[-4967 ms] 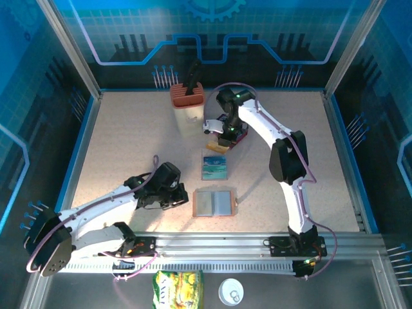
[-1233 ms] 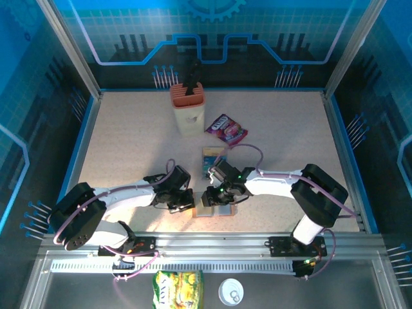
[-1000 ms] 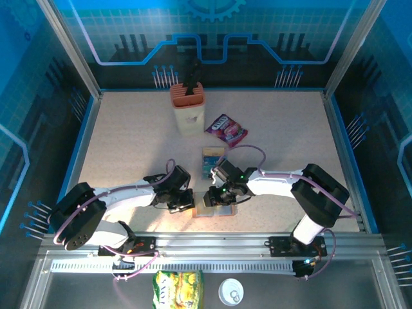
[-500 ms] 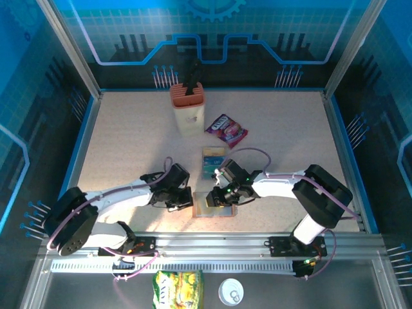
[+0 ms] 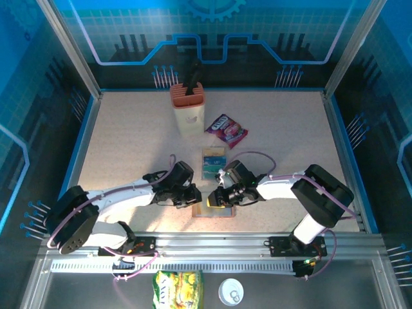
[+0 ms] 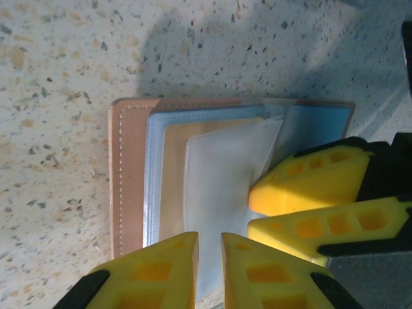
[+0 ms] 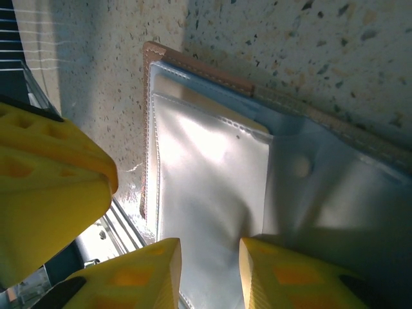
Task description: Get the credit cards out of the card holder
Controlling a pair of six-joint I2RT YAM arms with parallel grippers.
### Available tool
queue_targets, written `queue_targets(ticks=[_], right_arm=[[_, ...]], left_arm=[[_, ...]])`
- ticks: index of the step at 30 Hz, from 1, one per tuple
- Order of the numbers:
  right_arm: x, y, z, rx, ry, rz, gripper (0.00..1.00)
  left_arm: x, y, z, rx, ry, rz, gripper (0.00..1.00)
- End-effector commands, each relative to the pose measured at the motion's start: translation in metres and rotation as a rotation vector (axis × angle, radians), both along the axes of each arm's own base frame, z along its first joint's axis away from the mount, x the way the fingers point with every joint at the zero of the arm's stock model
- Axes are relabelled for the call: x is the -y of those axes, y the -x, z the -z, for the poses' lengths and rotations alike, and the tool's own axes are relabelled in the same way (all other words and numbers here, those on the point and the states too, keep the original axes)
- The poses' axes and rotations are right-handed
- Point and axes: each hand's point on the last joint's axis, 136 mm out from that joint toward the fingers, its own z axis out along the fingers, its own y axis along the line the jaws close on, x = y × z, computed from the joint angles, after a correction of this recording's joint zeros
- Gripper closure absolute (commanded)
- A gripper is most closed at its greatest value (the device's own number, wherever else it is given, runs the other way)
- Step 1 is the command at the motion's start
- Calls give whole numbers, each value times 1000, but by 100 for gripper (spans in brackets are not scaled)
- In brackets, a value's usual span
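The card holder (image 5: 216, 212) lies open near the table's front edge, salmon-brown border (image 6: 122, 180) around clear sleeves (image 7: 212, 167). My left gripper (image 5: 195, 195) hangs over its left half, jaws a narrow gap apart (image 6: 209, 264) above a pale sleeve, gripping nothing. My right gripper (image 5: 214, 198) comes in from the right, open, its fingertips (image 7: 209, 270) resting on the same clear sleeve; its yellow fingers (image 6: 302, 187) sit at that sleeve's lifted edge. A small stack of credit cards (image 5: 214, 164), teal with an orange-yellow band, lies on the table just beyond the holder.
A purple snack packet (image 5: 226, 127) and a beige container with a rust-coloured top (image 5: 188, 109) stand farther back. The metal rail (image 5: 212, 243) runs close in front of the holder. A yellow-green packet (image 5: 177, 286) and a white lid (image 5: 230, 291) lie below the rail.
The left jaws have parted slightly and that gripper has edged right over the holder. The right gripper has come forward to the holder. Five seconds ago the right arm was at the snack packet.
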Motion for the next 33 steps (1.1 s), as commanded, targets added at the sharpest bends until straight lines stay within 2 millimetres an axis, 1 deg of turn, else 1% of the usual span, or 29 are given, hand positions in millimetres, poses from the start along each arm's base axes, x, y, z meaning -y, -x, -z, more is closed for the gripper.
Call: queue_targets(ticks=[1, 4, 8, 14, 19, 26, 33], right_arm=[[4, 4, 6, -38, -12, 13, 70], [4, 5, 7, -44, -23, 16, 70], [5, 5, 8, -46, -33, 20, 70], [8, 6, 9, -55, -39, 22, 70], [6, 4, 7, -45, -59, 23, 70], [2, 2, 3, -43, -78, 20, 70], [1, 2, -4, -33, -90, 19, 71]], left_arm=[[6, 3, 6, -24, 33, -6, 82], [7, 3, 10, -31, 42, -13, 80], [2, 6, 17, -45, 9, -24, 79], [-4, 6, 21, -44, -13, -45, 71], [-3, 7, 23, -51, 4, -56, 71], [6, 2, 17, -34, 55, -57, 76], [9, 1, 14, -28, 80, -53, 87]])
